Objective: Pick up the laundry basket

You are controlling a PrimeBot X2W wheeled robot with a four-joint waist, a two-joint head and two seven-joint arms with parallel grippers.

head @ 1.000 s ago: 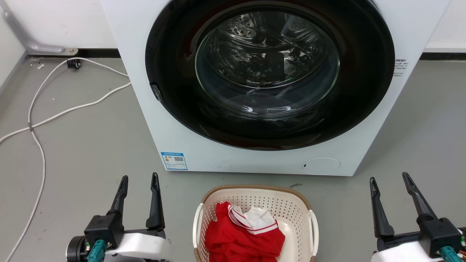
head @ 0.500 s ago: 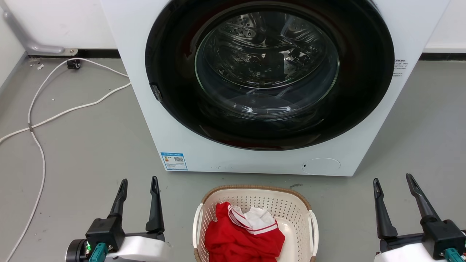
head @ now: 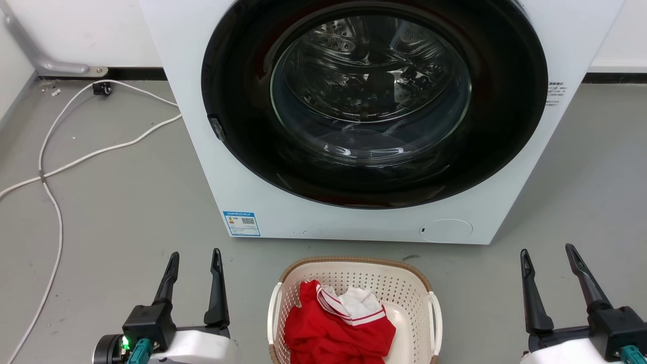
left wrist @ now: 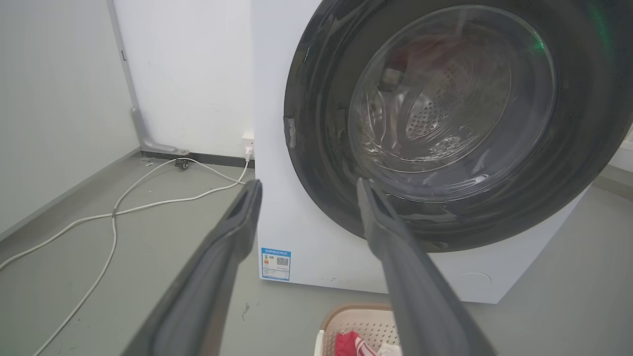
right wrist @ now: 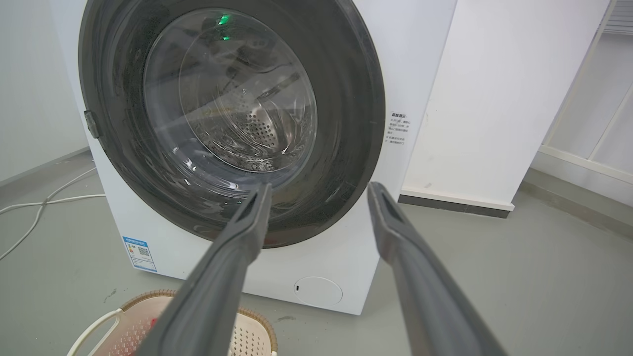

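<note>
Laundry basket [head: 399,290], cream perforated plastic with a brown woven-look rim, is sitting on the grey floor [head: 126,202] just in front of the white front-loading washing machine [head: 212,167], between the two grippers and apart from both. Left gripper [head: 195,254] and right gripper [head: 547,249] are hovering on either side, each with jaws standing fully open and holding nothing. Step in hand, by my reading: holding still before closing in on the white side handles, left [head: 273,313] and right [head: 437,316]. Doing it well is looking like bringing both arms inward and down together, each pair of fingers straddling its own handle, then closing evenly so the lift is not tipping the load. Basket is standing upright, rounded-rectangular, carrying a crumpled red garment with white trim [head: 333,328].
</note>
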